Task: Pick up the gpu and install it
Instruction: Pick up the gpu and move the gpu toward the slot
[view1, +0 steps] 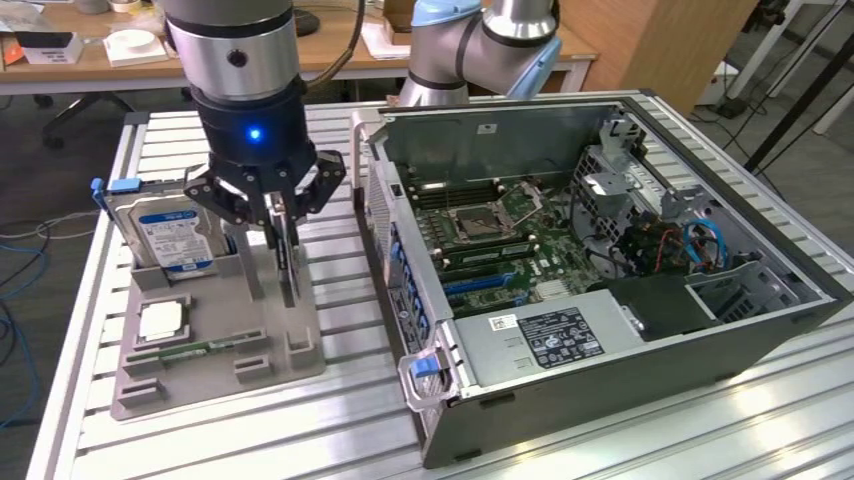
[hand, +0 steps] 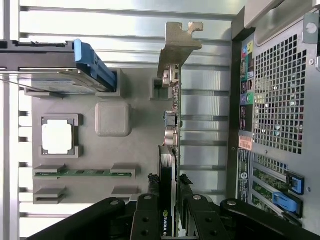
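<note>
- A robot arm's black gripper (view1: 278, 215) (hand: 168, 181) clamps the top edge of the gpu (view1: 284, 262) (hand: 167, 165), one finger pressed to each face of the card.
- The gpu, a thin, flat black card, stands on edge along the side of a grey holder (view1: 287, 350) (hand: 135, 150) that faces the case; whether it has cleared its slot cannot be told.
- In the wrist view, its angular silver metal bracket (hand: 177, 42) juts past the holder's edge over the table.
- The holder is matte moulded plastic with raised blocks and shallow pockets.
- One pocket cradles a square, pale-topped processor (view1: 160, 320) (hand: 57, 137); a narrow groove holds a green memory stick (view1: 200, 349) (hand: 82, 173) standing on its edge.
- A thick silver hard drive (view1: 171, 235) (hand: 50, 75) with a blue-white label stands upright in the holder's slot, a blue tab at its end.
- The table (view1: 667, 440) (hand: 125, 20) is ribbed aluminium, with long parallel slots.
- A bare strip of table separates the holder from the computer case (view1: 641, 350) (hand: 280, 100).
- The grey steel case lies on its side, its open side up, its rear panel a perforated grid.
- Inside, the motherboard (view1: 494, 240) lies exposed, with blue card slots (view1: 474, 283) near the edge facing the holder and open space above them.
- A labelled silver box (view1: 561, 335) fills the case's near corner; blue cables (view1: 703, 245) loop at the exterior view's right.
</note>
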